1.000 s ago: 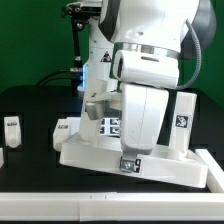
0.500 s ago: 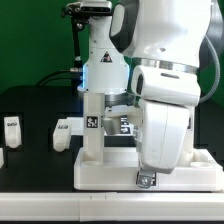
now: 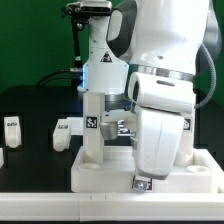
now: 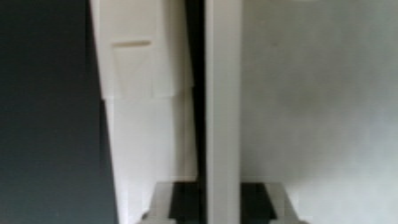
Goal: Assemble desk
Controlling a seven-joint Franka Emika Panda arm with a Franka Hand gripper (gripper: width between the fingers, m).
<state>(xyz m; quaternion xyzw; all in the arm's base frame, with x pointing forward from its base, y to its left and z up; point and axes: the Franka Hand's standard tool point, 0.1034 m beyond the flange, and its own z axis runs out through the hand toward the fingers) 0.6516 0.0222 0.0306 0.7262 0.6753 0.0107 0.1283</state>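
panel, flat white rimmed plastic (image 3: 100, 178), half hidden behind white robot arm (image 3: 165, 110)
gripper (image 4: 217, 200) fingers (image 4: 173, 200) nearly together on thin white edge (image 4: 221, 150); whose, unclear

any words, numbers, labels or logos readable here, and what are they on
No readable words, numbers or brands in either view.
Upright leg: black-and-white tag, a pattern, no text.
Loose leg at the exterior view's left: same kind of tag, too small to read.
Front edge of the panel: a tag, blurred.
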